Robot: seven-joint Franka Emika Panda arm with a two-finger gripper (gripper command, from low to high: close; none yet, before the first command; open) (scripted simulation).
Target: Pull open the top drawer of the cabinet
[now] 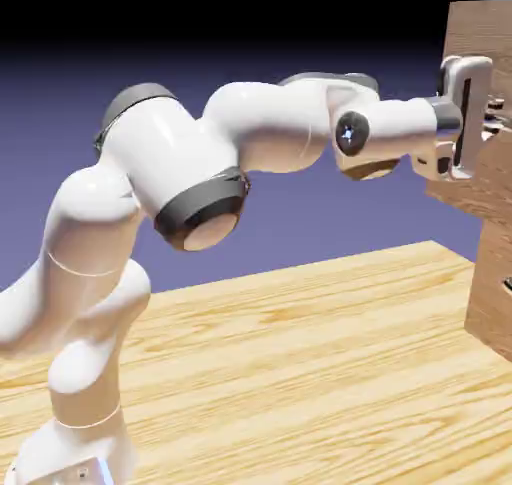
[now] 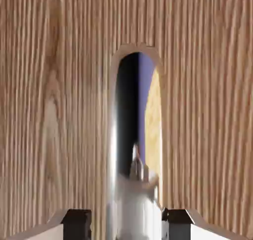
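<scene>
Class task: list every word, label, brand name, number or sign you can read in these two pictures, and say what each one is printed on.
None: no readable text in either view.
White robot arm: plain, no lettering.
Reddish-brown wood-grain cabinet: only grain.
Pale yellow plank table: only grain.
Shiny metal handle in the hand view: reflections only.

The cabinet (image 1: 492,273) stands at the far right end of the pale plank table (image 1: 300,353), a tall reddish-brown wood-grain block cut off by the picture's edge. Its top drawer (image 1: 480,33) is the uppermost section; its lower part juts out toward the arm, past the panel beneath it. Close up, the drawer front (image 2: 54,110) is flat, its grain running up and down, with a shiny metal handle (image 2: 112,150) standing across it.
</scene>
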